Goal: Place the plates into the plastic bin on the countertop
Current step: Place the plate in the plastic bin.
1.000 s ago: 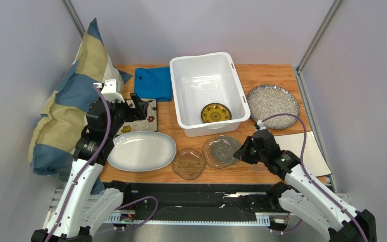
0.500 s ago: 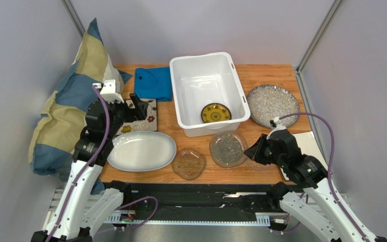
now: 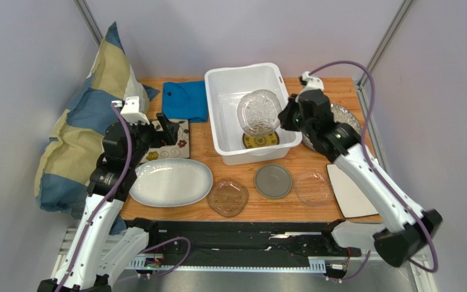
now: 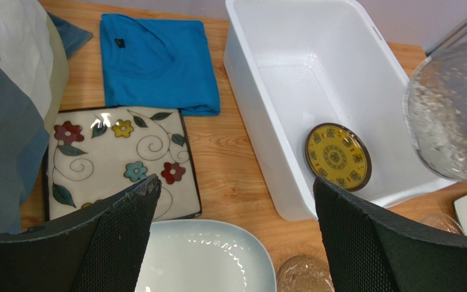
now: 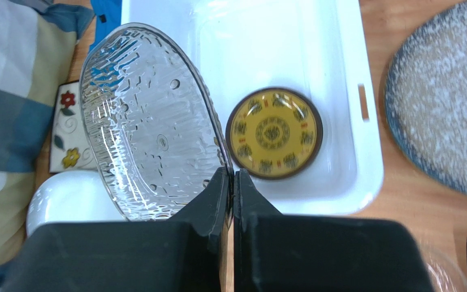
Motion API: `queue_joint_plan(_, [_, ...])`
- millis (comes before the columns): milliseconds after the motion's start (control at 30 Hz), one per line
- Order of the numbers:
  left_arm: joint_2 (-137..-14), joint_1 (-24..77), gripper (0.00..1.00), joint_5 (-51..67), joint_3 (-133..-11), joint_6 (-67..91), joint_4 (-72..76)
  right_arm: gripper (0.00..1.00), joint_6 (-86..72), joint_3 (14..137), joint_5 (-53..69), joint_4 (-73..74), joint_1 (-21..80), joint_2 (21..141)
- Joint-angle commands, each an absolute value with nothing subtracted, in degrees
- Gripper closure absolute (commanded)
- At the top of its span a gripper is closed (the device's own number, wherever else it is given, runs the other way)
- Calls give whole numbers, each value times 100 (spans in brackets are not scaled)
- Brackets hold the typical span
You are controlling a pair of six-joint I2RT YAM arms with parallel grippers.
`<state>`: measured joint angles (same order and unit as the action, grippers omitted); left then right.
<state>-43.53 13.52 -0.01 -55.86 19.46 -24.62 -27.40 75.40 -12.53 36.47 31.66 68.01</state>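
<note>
Glass plate (image 5: 150, 121) over the plastic bin (image 5: 369, 164)
My right gripper (image 5: 230, 176) pinches its rim, tilted to drop in; yellow plate (image 5: 274, 132) at six o'clock.

The bin (image 3: 254, 156) sits behind three plates (image 3: 273, 181) — platter (image 3: 171, 182) to their left, cloth (image 3: 185, 100) left of bin.

Bright, even, diffuse light fills all three views, leaving only faint, soft shadows on the orange-brown wood-grain countertop (image 3: 202, 146). Pale sheen marks the floor of the deep white plastic bin (image 4: 303, 73) and the glossy white oval platter (image 3: 172, 182). The textured clear glass plate (image 5: 150, 121) glints and looks slightly soft in the left wrist view.
</note>
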Motion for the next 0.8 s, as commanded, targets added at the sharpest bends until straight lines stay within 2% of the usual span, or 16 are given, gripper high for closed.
queue_joint_plan(0, [-4245,1362,1,79,-5616,2013,-2320,100,-2180,8268,-1302,2840,2866,8037])
queue_joint_plan(200, [-4228,1362,1,35,-5607,1995,-2320,100,-2224,9384,-694,2847,2523,9691])
queue_joint_plan(333, [-4236,1362,1,26,-5616,1995,-2329,100,-2215,9633,-616,3216,2356,10229])
queue_joint_plan(767, [-4298,1362,1,211,-5599,2074,-2285,100,-1820,8763,-255,3700,1854,10239])
